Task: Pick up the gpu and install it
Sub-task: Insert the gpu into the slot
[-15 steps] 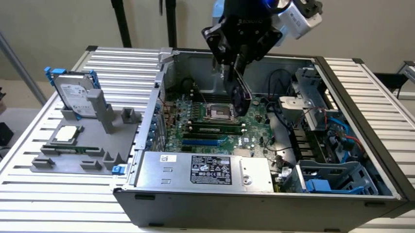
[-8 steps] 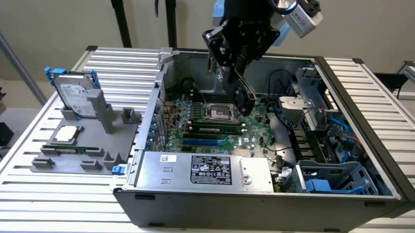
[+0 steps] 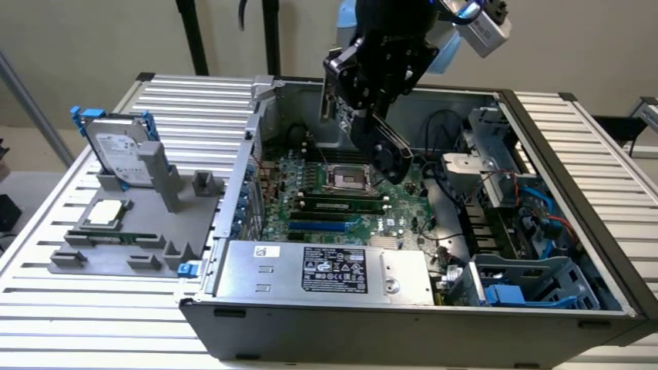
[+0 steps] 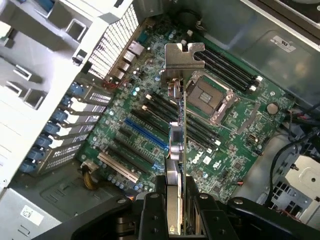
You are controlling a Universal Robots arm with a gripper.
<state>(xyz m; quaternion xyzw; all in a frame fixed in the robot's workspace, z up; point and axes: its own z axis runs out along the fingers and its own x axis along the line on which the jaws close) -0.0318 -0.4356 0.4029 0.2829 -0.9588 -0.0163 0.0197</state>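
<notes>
Grey plastic holder [image 3: 113,254], to the exterior view's left of the motherboard [image 3: 344,204], carries the hard drive [image 3: 115,150]; the pick-up looks done. Over the motherboard's middle the gpu [image 3: 378,142] hangs tilted in the air, clamped edge-on by the gripper [image 3: 360,112], its fingers closed partway onto the thin card, silver bracket [image 4: 182,55] at the far end. It is clear of the blue slot [image 3: 323,226], so seating it remains, I judge. The arm slants down from above the motherboard's far edge, wrist nearly vertical
</notes>
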